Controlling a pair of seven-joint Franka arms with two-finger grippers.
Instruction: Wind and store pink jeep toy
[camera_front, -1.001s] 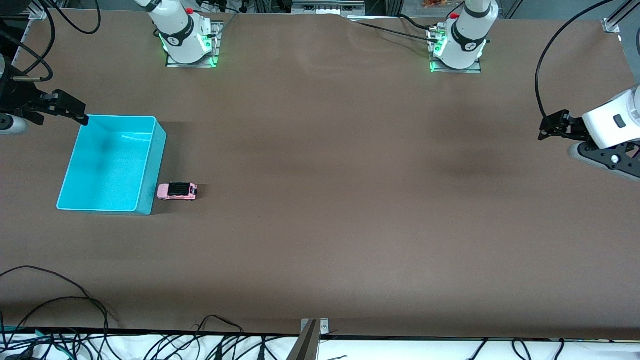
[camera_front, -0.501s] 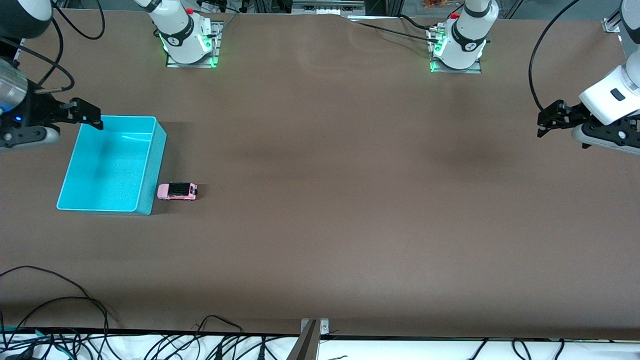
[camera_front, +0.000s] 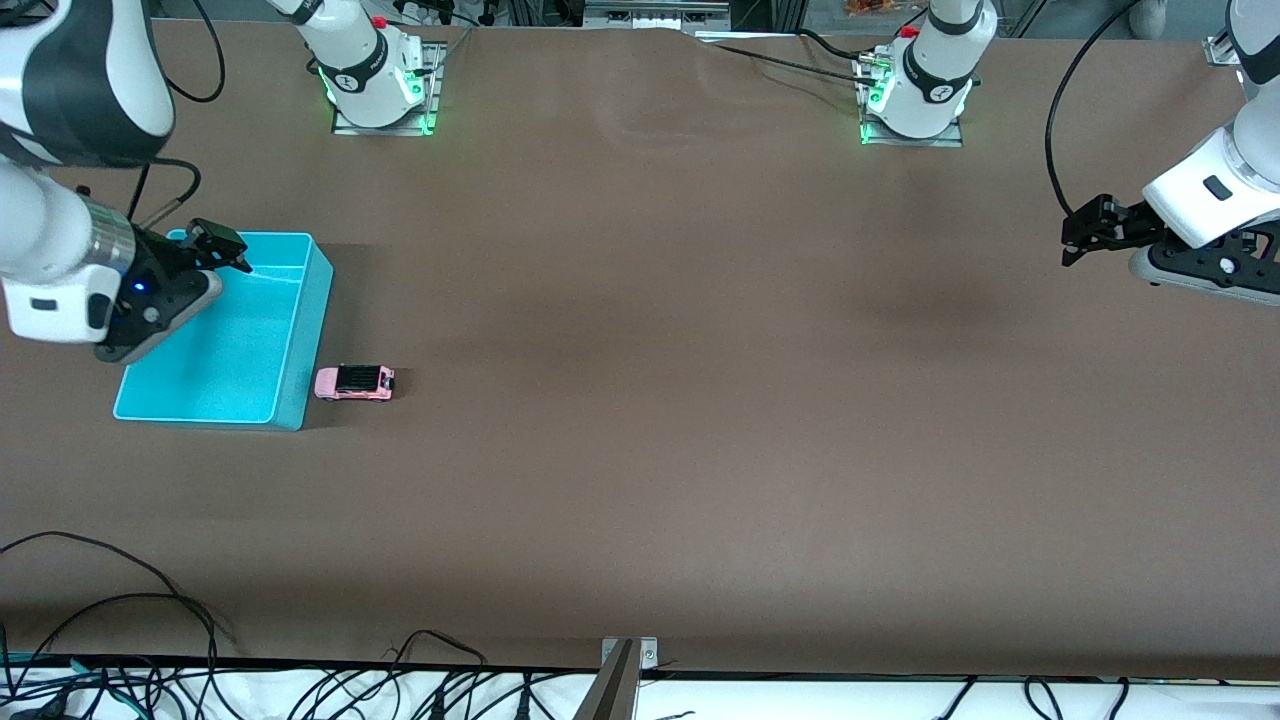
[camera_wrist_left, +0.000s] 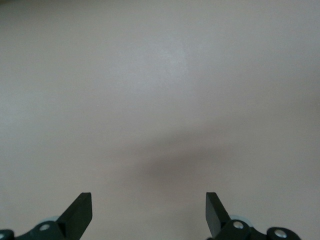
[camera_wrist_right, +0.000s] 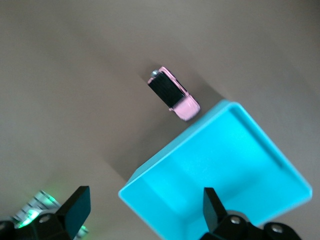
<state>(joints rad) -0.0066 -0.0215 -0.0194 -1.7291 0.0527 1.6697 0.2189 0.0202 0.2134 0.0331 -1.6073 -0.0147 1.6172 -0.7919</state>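
Pink jeep toy (camera_front: 355, 382) is sitting on the brown table (camera_front: 650, 400), just beside the turquoise bin (camera_front: 300, 340) at the right arm's end, apparently untouched. Right gripper (camera_front: 225, 248) is hovering over the bin's farther corner with fingers spread wide and empty. Left gripper (camera_front: 1085, 238) is hanging over bare table at the left arm's end, waiting, also spread and empty. Risk: the car is tiny and free-rolling, so an off-centre pinch could be nudging it away or against the bin wall
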